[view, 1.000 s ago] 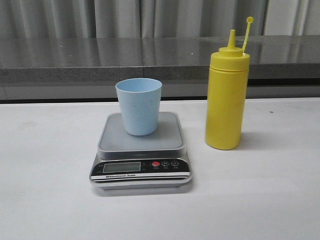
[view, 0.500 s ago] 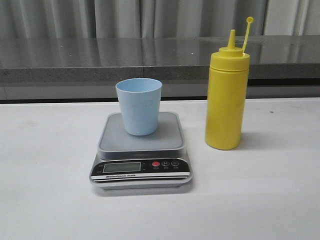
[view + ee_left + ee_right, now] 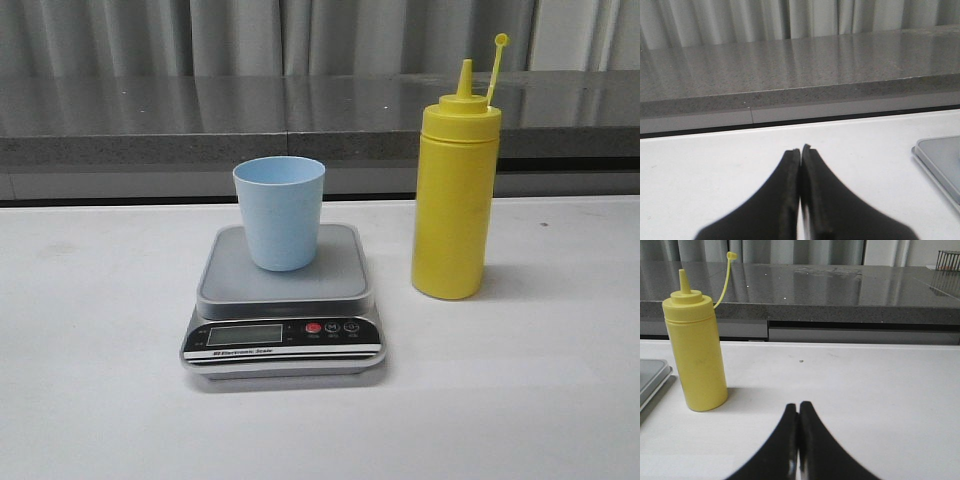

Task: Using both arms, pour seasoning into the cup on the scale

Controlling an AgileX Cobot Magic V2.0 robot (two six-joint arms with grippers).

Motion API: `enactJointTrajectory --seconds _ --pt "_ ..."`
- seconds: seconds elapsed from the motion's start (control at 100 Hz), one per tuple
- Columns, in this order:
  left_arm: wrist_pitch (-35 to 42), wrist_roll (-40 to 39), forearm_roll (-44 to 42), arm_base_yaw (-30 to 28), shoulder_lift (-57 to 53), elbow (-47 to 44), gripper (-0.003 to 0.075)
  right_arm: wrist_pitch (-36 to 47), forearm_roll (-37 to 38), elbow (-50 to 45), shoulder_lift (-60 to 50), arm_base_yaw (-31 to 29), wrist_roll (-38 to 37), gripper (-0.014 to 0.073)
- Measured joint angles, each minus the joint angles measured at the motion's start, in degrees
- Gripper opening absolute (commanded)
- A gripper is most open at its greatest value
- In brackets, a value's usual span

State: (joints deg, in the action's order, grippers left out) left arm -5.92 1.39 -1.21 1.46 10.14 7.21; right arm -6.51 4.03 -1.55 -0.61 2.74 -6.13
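**Cup on the scale, bottle beside it, both grippers pressed together**

A white table (image 3: 90, 400) is seen from the front. The scale (image 3: 283, 300) is set near the middle of it. Its flat grey top is square, and its black front panel faces the camera. A small screen and one red button are seen on that panel, with two dark buttons next to the red one. What is written on the screen cannot be read.

The cup (image 3: 279, 212) is stood upright on the grey top of the scale, toward the back of it. It is pale blue and open at the top. What is inside it cannot be seen.

The seasoning (image 3: 455, 190), a tall yellow bottle, is stood upright on the table just to the right of the scale. It is not touching the scale or the cup. Its pointed nozzle is uncovered, and its little cap is held up on a thin strap beside the nozzle. The bottle is taller than the cup.

No arm is seen in the front view.

In the left wrist view, the left gripper (image 3: 801, 149) is seen well above the table. Its two black fingers are pressed together and nothing is held. A corner of the scale is seen at the edge of that view.

In the right wrist view, the right gripper (image 3: 798, 405) is seen with its fingers pressed together too, and nothing is held. The bottle is seen well apart from it.

A grey stone ledge (image 3: 150, 125) and a pale curtain (image 3: 130, 35) are seen behind the table.
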Motion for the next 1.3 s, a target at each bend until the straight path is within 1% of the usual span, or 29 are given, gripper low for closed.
enactJointTrajectory --seconds 0.25,0.32,0.51,1.3 --pt "0.34 0.0 -0.37 -1.14 -8.45 -6.75 -0.002 0.0 0.0 0.0 0.0 0.0 0.0 -0.0066" --pt "-0.05 0.0 -0.47 -1.14 -10.18 -7.25 -0.002 0.0 0.0 0.0 0.0 0.0 0.0 -0.0066" --pt "1.3 -0.25 -0.47 -1.14 -10.36 -7.25 -0.002 0.0 0.0 0.0 0.0 0.0 0.0 -0.0066" --pt "1.41 -0.88 -0.86 -1.14 -10.36 -7.25 -0.002 0.0 0.0 0.0 0.0 0.0 0.0 -0.0066"
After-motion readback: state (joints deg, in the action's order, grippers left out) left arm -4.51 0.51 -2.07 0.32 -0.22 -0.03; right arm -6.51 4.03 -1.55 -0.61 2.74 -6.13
